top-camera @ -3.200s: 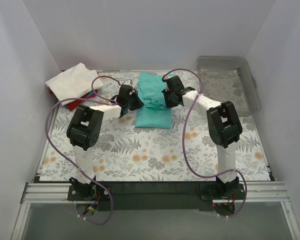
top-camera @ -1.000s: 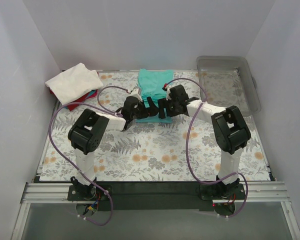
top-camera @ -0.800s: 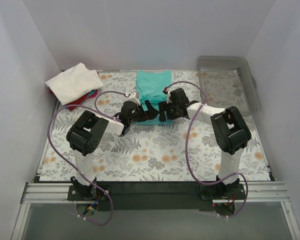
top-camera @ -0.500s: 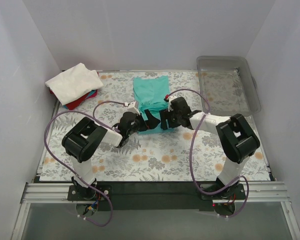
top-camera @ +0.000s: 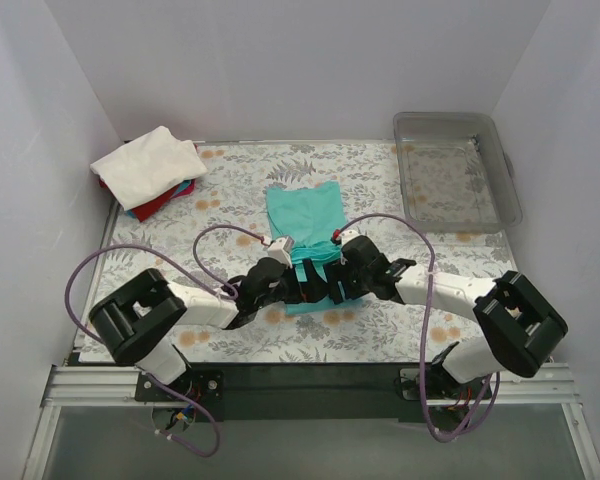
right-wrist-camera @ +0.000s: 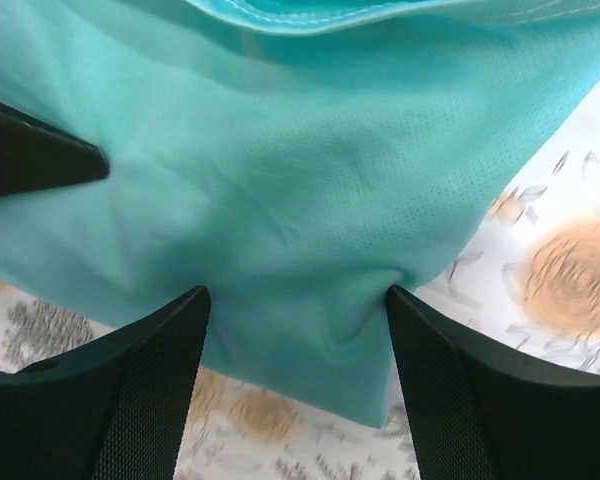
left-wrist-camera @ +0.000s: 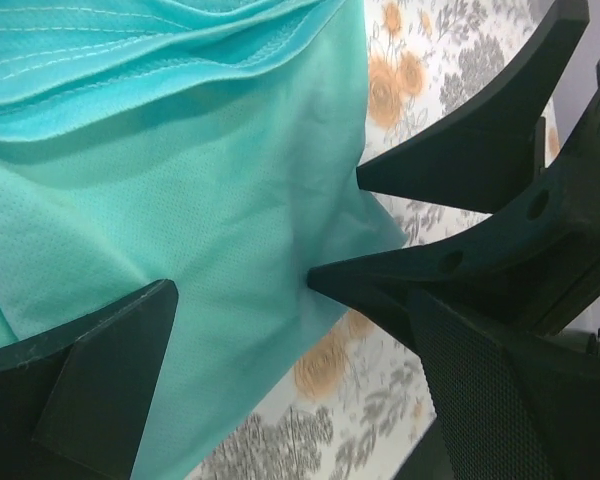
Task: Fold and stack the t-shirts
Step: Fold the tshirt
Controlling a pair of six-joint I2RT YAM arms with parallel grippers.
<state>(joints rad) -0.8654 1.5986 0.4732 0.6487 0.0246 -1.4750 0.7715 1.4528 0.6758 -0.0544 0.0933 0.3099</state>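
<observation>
A folded teal t-shirt (top-camera: 302,208) lies in the middle of the table, its near edge under both grippers. My left gripper (top-camera: 298,287) and right gripper (top-camera: 330,288) meet there, tips almost touching. In the left wrist view the teal t-shirt (left-wrist-camera: 180,200) spreads between the wide-open fingers (left-wrist-camera: 90,380), with the right gripper's black fingers (left-wrist-camera: 450,160) just beside. In the right wrist view the open right gripper (right-wrist-camera: 295,340) presses down on the teal t-shirt (right-wrist-camera: 300,170), which puckers at both fingertips. A white t-shirt (top-camera: 148,162) tops a red (top-camera: 145,204) and blue (top-camera: 186,186) pile at the back left.
A clear grey plastic tray (top-camera: 504,170) stands at the back right. White walls close in the table on three sides. The floral tablecloth (top-camera: 480,260) shows on both sides of the teal shirt. Purple cables loop above both arms.
Both grippers have pulled back toward the near edge of the table, and the teal t-shirt has slid with them from the back centre to the middle.
</observation>
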